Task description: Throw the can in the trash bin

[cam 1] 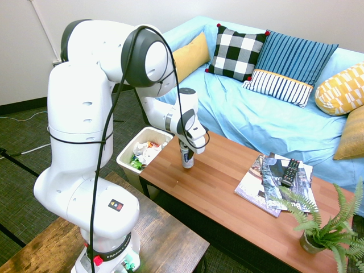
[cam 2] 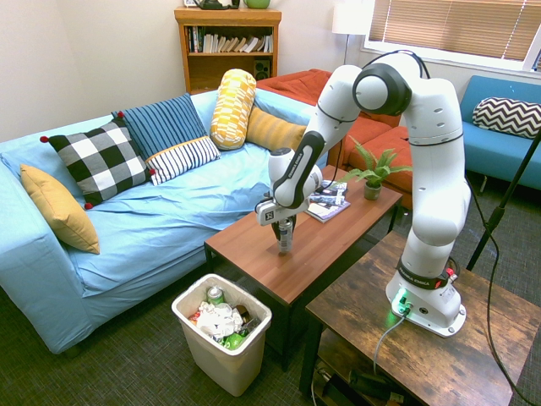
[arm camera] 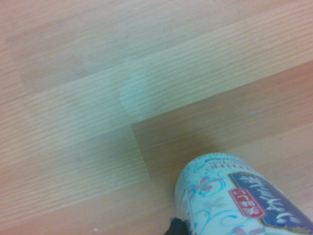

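**Can pinched in the jaws, just off the counter near its bin-side end**

We see the can (cam 1: 186,157) upright and gripped near its top, the jaws pressed onto it from either side with the gripper (cam 1: 185,149) pointing straight down. In both exterior views the can's base appears to hang a little above the wooden counter (cam 1: 227,193), not resting on it. It sits close to the counter's short end, and just past that edge, lower down on the floor, stands the trash bin (cam 2: 218,359), already partly filled with crumpled paper and other cans. Between can and bin edge we find only bare wood and open air.

The far half of the counter carries a stack of magazines (cam 1: 267,185) with a remote control (cam 1: 290,171) on top and a potted fern (cam 1: 324,227), all well apart from the can. Along the counter's long side runs the blue sofa (cam 1: 267,119) with its cushions.

In the wrist view the can (arm camera: 234,196) shows a pale body with floral line drawings, a dark blue panel and a small red tag; the print on it is too blurred for us to read.
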